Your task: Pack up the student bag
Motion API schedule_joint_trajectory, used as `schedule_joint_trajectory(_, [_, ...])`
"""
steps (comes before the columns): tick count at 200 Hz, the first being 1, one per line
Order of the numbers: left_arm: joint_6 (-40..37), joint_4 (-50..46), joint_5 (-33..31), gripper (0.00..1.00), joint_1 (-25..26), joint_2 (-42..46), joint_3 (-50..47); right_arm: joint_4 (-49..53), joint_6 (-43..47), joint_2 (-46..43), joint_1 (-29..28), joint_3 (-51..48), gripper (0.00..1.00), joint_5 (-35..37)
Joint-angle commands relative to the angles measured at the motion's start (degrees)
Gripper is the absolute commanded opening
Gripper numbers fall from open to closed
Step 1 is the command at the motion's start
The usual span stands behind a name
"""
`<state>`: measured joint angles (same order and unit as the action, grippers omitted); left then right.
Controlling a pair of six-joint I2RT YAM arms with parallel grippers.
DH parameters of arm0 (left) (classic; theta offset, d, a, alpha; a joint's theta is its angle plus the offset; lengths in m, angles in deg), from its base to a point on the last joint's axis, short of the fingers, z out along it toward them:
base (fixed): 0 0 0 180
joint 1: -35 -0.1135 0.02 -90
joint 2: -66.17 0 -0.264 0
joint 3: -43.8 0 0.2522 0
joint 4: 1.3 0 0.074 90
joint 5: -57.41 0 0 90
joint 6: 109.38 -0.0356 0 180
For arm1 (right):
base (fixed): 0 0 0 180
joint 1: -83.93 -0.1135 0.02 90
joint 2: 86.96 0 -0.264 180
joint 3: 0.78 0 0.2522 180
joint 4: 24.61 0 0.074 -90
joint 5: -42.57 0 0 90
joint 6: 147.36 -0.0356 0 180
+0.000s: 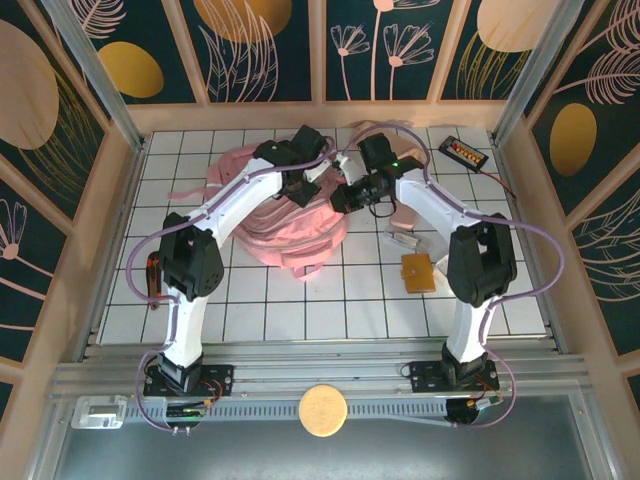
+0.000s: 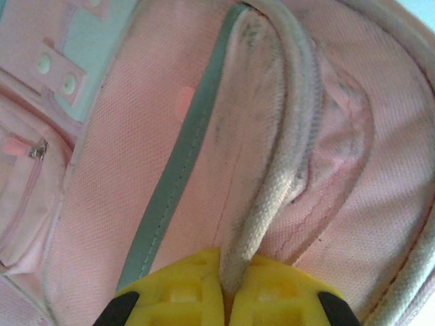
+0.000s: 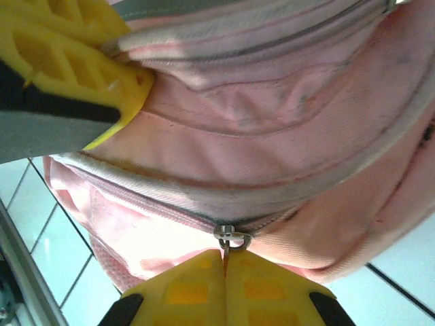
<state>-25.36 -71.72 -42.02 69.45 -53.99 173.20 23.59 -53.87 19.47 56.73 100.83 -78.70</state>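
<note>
Nearest, a round wooden disc (image 1: 323, 410) lies on the metal rail between the two arm bases. Beyond it the white gridded bench (image 1: 330, 310) carries a flat tan square (image 1: 418, 271) and a small clear case (image 1: 402, 240), both to the right. The student bag (image 1: 300, 235) lies in a crumpled heap past the middle of the bench, left of centre, with both arms bent in over it. It is pale pink woven fabric with a grey-green band (image 2: 173, 176) running up one panel, a mint patch (image 2: 95, 47) with two pale studs, and zipped pockets. Its off-white corded trim (image 2: 272, 197) is smudged dark in places (plainly not a clean bag). The left jaws are closed tight on that trim, which runs up from between their yellow fingers (image 2: 183, 292). The right jaws are pinched together on the zip pull (image 3: 232, 238), whose metal ring sits just above their tips, on a zip that runs across the bag. Farthest, near the back right corner, sits a black device (image 1: 465, 152) with orange markings.
</note>
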Motion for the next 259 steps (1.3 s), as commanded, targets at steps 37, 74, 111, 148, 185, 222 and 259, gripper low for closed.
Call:
schedule_joint_trajectory(37, [8.6,3.6,1.5,0.00,-0.6,-3.4,7.9,-17.0,-26.8,-10.0,-3.4,-14.1,0.00,-6.9])
schedule_joint_trajectory(74, [11.0,3.1,3.5,0.00,0.4,-4.8,10.2,-17.2,-32.2,-8.1,-6.0,-12.4,0.00,-9.6])
schedule_joint_trajectory(111, [14.9,0.6,4.7,0.00,0.9,-8.0,18.2,-21.3,-34.5,-6.0,-10.8,-14.2,0.00,-10.9])
schedule_joint_trajectory(148, [17.9,-2.3,1.9,0.00,0.8,-9.3,22.4,-22.6,-33.9,-8.5,-8.2,-19.0,0.00,-8.2])
schedule_joint_trajectory(185, [23.9,-7.3,0.0,0.00,0.9,-15.1,36.6,-29.4,-35.2,-11.5,-7.6,-23.1,0.00,-12.2])
schedule_joint_trajectory(222, [29.4,-10.7,-0.7,0.00,0.8,-20.6,50.8,-47.0,-41.4,-15.1,-8.0,-32.4,0.00,-14.9])
schedule_joint_trajectory(259, [32.3,-10.2,-0.5,0.00,0.7,-22.4,54.7,-62.5,-45.2,-15.9,-10.5,-39.3,0.00,-11.9])
